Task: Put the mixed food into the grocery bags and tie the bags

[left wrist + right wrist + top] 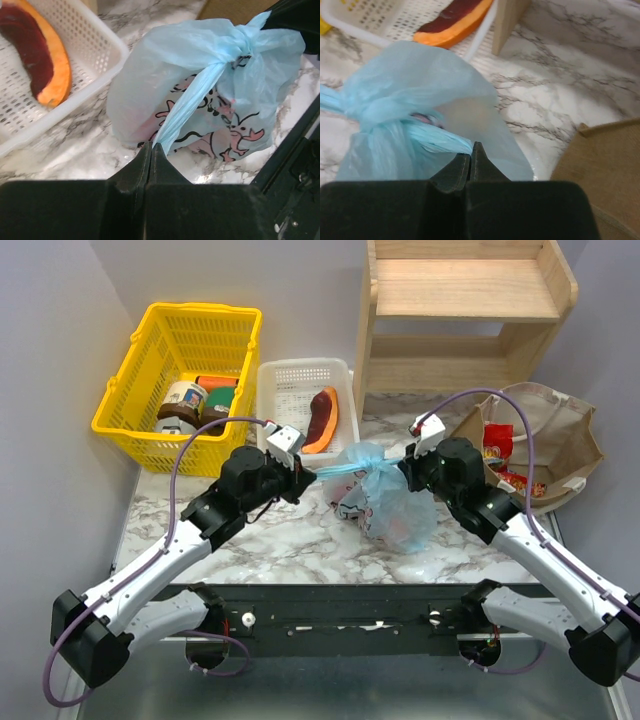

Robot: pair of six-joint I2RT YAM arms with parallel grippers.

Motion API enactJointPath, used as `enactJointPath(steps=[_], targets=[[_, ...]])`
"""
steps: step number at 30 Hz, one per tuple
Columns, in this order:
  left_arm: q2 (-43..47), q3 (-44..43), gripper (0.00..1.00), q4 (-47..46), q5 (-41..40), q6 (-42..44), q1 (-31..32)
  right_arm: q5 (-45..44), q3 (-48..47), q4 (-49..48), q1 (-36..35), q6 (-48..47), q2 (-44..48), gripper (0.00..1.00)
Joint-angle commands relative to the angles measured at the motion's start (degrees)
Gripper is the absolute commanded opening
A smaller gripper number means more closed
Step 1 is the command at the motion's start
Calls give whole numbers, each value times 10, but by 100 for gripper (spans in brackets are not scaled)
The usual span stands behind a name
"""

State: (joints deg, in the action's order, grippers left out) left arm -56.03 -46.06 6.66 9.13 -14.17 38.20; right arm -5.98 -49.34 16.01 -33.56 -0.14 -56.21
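Inside the blue bag [150, 95], shapes unreadable

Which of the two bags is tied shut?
The light-blue printed bag mid-table: its top is knotted, left gripper and right gripper each pinching it. The brown bag lies open, red packets showing.

We record one marble table [260, 530] bearing: a light-blue printed bag [392, 502], knotted at its top, centre. We note the left gripper [308, 472] clamped on a bag strand drawn taut leftward, and the right gripper [404, 462] closed on the strand at the knot's other side. Right: a tan-brown bag [565, 445], mouth open, red snack packets [497, 438] inside. Rear: a yellow basket [118, 418] holding jars [183, 400]; a white tray [272, 390] with a purple-and-orange wedge [322, 418]; a wooden shelf [460, 300]. We place the tray between basket and shelf.
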Motion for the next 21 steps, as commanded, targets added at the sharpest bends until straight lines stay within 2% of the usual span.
enactJointPath(steps=[1,5,10,21], targets=[[27,-3,0,121,-125,39,-24,-205,-16,10,22,-27,-1,1],[36,-3,0,148,-152,44,-24,-243,-15,3,23,-15,-9,1],[56,-2,0,164,-170,49,-24,-236,-8,-4,22,-7,-31,1],[82,-4,0,208,-241,77,-25,-286,9,-12,23,18,-93,1]])
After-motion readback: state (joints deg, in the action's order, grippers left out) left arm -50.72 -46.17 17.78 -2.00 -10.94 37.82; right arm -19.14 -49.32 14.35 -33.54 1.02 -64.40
